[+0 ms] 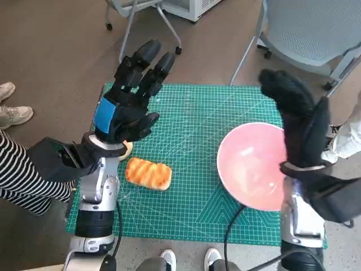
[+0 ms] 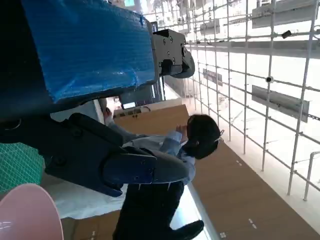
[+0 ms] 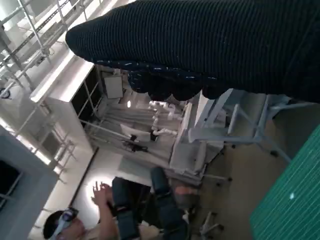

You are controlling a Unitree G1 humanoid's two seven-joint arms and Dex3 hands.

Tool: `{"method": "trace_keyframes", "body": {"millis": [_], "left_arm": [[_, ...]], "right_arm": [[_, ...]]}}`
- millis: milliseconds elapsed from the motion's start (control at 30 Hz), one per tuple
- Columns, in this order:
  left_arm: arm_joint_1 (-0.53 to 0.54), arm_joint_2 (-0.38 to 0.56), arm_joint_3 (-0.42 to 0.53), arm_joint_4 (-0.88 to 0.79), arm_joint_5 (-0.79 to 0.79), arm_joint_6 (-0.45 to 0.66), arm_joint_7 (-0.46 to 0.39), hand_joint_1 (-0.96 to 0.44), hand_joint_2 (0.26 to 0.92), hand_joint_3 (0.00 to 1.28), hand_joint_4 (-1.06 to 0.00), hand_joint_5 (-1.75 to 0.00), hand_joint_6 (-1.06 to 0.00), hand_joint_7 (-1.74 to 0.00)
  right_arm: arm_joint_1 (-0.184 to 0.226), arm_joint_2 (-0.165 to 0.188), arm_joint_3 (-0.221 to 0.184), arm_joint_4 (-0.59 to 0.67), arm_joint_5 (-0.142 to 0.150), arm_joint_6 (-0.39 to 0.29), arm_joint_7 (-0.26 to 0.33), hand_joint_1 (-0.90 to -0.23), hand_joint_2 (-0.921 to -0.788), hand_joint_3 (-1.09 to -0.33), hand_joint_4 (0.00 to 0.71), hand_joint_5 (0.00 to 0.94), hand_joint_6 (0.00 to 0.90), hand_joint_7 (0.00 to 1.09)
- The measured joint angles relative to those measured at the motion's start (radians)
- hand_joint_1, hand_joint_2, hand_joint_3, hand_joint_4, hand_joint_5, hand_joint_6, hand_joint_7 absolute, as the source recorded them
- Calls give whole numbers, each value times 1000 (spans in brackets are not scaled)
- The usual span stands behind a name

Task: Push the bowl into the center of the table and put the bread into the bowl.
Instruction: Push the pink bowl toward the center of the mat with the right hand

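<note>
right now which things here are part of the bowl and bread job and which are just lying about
Part of the job:
pink bowl, at the mat's right side
bread, on the mat's left part
green cutting mat covering the table
left hand and right hand, both raised, holding nothing

Just lying about:
pale round object, half hidden behind the left wrist
office chairs on the floor beyond the table

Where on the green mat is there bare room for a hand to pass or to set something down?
The widest bare patch on the green mat lies between the bread and the pink bowl, running to the far edge. The left side is crowded by the bread and left hand; the right by the bowl and right hand.
</note>
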Motion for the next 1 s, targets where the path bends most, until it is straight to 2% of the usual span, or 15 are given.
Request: {"method": "trace_keyframes", "body": {"millis": [100,233,433,600,767,1000], "left_arm": [[0,0,3,2,0,-2,0,-528,921,321,-154,-2,1,-460],[0,1,5,6,0,-9,1,-527,921,323,-152,-1,1,-456],[-3,0,4,23,2,-17,3,-525,921,329,-150,0,1,-448],[-6,-4,1,30,3,-17,4,-521,921,335,-144,0,1,-435],[-13,-3,2,34,3,-17,4,-517,921,340,-141,0,1,-426],[-23,-3,2,37,1,-17,-1,-518,921,344,-141,0,1,-424]], "right_arm": [[9,-36,-48,32,11,-31,4,-765,-921,-672,229,0,130,544],[22,-77,-105,82,6,-66,-8,-764,-921,-690,212,0,113,539],[34,-116,-178,182,-64,-150,-96,-756,-921,-742,200,0,88,545],[42,-141,-220,298,-104,-222,-163,-733,-921,-781,191,0,65,559],[43,-148,-248,423,-106,-278,-209,-706,-921,-804,174,0,41,565],[40,-148,-257,588,-78,-310,-210,-684,-921,-814,169,0,28,567]]}}
